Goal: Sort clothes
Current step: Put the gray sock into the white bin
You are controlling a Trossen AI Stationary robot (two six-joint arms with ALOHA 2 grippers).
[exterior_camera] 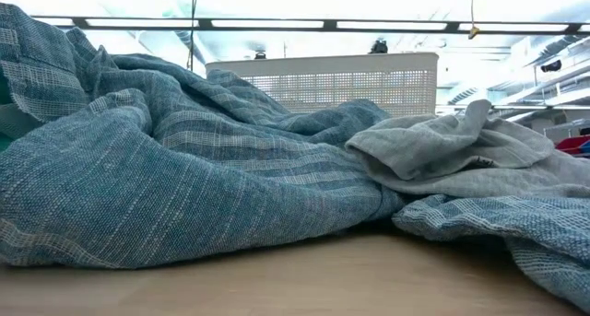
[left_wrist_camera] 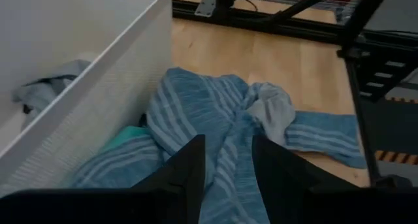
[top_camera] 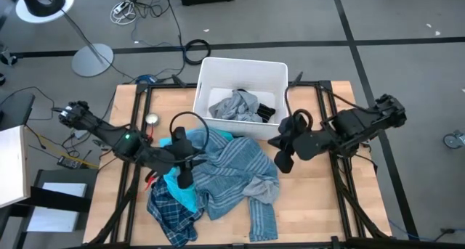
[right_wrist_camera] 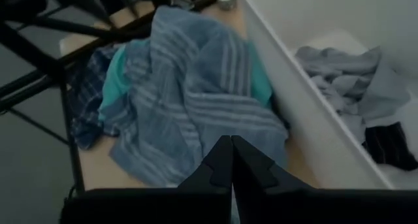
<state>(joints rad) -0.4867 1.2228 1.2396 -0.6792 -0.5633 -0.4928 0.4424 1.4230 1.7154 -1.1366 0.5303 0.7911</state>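
Clearly soft, limp stuff: heap [top_camera: 211,180] sprawled mid-table, just short of bin [top_camera: 276,75], with striped shirt [top_camera: 232,169] draped over the top, turquoise piece [top_camera: 182,194] and plaid shirt [top_camera: 171,213] poking out beneath on its left side. Already in bin: grey top [top_camera: 234,104] and something black beside it. Light by the look, no stiffness, likely to trail and drag neighbours along when lifted. Left gripper [left_wrist_camera: 228,162] poised directly over striped shirt, fingers spread, nothing between them. Right gripper [right_wrist_camera: 230,155] pressed together on nothing, hanging above the heap's edge nearest bin wall. Best hold, probably: a raised fold or bunched ridge of the shirt just ahead of the left fingers, pinched deep to avoid slipping off thin cloth. Flat areas offer little to bite. Risk of snagging turquoise piece underneath.
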